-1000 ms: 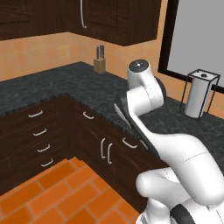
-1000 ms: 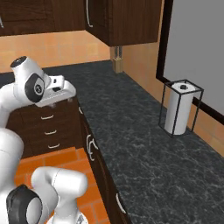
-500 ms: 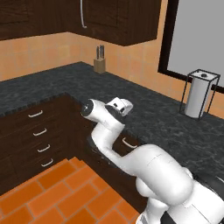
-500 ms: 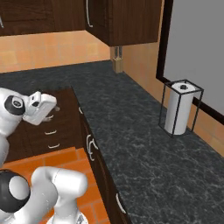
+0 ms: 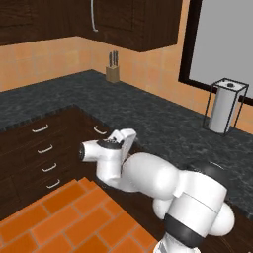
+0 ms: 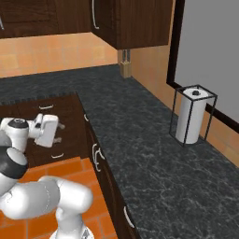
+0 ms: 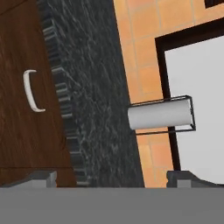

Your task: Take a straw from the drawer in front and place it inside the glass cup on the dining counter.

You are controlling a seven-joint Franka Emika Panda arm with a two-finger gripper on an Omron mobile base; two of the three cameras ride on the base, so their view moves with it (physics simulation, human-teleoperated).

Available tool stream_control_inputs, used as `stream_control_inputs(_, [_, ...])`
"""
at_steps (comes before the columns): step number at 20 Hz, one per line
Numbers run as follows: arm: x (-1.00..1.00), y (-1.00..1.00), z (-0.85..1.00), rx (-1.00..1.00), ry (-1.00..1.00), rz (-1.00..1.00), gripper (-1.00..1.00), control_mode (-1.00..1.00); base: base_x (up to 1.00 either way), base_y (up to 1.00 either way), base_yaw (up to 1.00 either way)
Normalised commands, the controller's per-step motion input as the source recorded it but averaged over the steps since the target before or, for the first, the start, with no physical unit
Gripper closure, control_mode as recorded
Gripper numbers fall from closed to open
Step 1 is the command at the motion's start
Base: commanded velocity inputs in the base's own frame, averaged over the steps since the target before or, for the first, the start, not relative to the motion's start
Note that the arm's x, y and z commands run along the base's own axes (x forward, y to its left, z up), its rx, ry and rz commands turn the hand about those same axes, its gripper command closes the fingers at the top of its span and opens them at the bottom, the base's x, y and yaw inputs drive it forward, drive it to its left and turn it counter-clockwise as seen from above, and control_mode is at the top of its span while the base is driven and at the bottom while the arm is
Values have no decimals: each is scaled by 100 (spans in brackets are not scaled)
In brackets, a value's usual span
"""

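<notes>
Approach step: gripper (image 7: pixel 111 177) hanging low beside the cabinet fronts, jaws fully open, holding nothing. Drawer (image 7: pixel 26 100) sitting closed; straw presumably inside. Next: taking the handle (image 7: pixel 31 91).

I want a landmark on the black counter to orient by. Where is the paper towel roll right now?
The paper towel roll stands upright in its wire holder on the black granite counter, at the right of both base views, against the tiled wall below the dark-framed window.
</notes>
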Motion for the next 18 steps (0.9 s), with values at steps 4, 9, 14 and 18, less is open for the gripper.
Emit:
stream_control_inputs(4, [21, 0, -63, -19, 3, -16, -100, -100, 0, 0, 0])
stream_control_inputs(9, [19, 0, -60, -19, 1, -14, -100, -100, 0, 0, 0])
stream_control_inputs(14, [33, 0, -59, -9, 4, -10, -100, -100, 0, 0, 0])
stream_control_inputs(18, [28, -11, -59, -5, 0, -5, -100, -100, 0, 0, 0])
